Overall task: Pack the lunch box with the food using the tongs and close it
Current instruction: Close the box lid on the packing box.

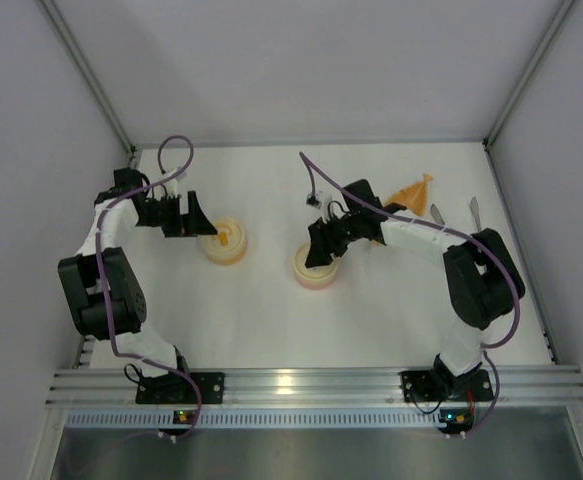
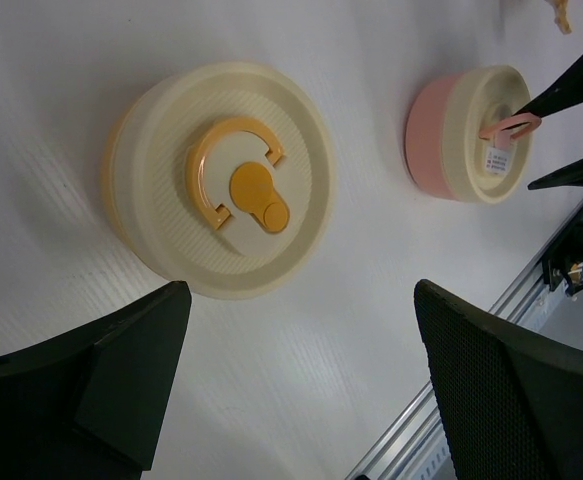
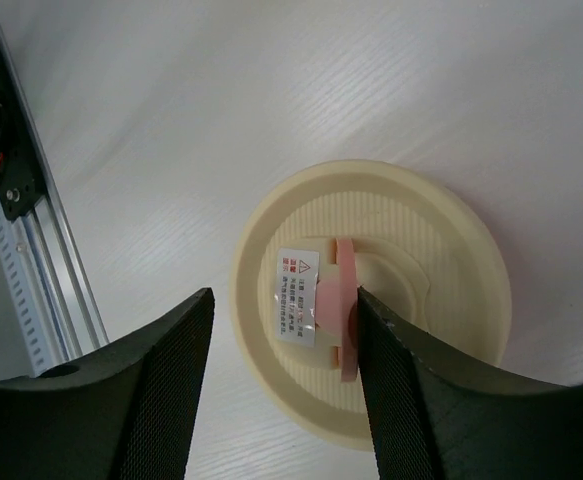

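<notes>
Both tubs of the lunch box stand on the white table with cream lids on. The yellow-orange tub (image 1: pixel 224 241) (image 2: pixel 221 180) has an orange ring handle lying flat. My left gripper (image 1: pixel 203 222) (image 2: pixel 301 290) is open just left of it, holding nothing. The pink tub (image 1: pixel 316 268) (image 2: pixel 466 135) (image 3: pixel 371 300) sits under my right gripper (image 1: pixel 319 255) (image 3: pixel 283 300). That gripper is open, astride the lid's upright pink handle (image 3: pixel 346 310), which rests against one finger. Silver tips of the tongs (image 1: pixel 437 213) show beside the right arm. The food is hidden.
An orange leaf-shaped dish (image 1: pixel 412 191) lies at the back right, behind the right arm. An aluminium rail (image 1: pixel 311 385) (image 3: pixel 31 220) runs along the near edge. White walls close in the table on three sides.
</notes>
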Action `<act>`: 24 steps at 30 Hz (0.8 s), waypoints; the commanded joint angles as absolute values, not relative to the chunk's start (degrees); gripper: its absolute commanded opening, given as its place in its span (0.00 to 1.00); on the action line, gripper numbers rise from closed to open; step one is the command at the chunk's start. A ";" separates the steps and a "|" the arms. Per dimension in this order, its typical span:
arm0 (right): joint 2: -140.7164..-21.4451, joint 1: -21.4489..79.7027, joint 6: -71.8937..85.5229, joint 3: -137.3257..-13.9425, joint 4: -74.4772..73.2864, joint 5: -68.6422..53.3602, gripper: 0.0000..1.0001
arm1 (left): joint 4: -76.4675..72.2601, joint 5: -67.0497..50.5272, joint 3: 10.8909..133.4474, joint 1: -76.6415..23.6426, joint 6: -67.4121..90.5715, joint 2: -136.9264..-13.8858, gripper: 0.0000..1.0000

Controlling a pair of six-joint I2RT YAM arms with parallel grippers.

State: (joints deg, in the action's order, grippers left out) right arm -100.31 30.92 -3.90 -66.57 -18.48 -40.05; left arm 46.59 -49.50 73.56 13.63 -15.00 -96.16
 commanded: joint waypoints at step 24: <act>-112.07 20.92 -1.59 -74.45 -21.63 -61.35 0.59 | 45.26 -54.93 70.84 14.06 -16.08 -94.31 0.98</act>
State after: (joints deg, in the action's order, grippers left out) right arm -111.61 22.87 -0.91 -73.65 -21.10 -62.94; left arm 46.52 -52.56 71.13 13.63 -15.00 -96.16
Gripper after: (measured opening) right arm 0.582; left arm 0.982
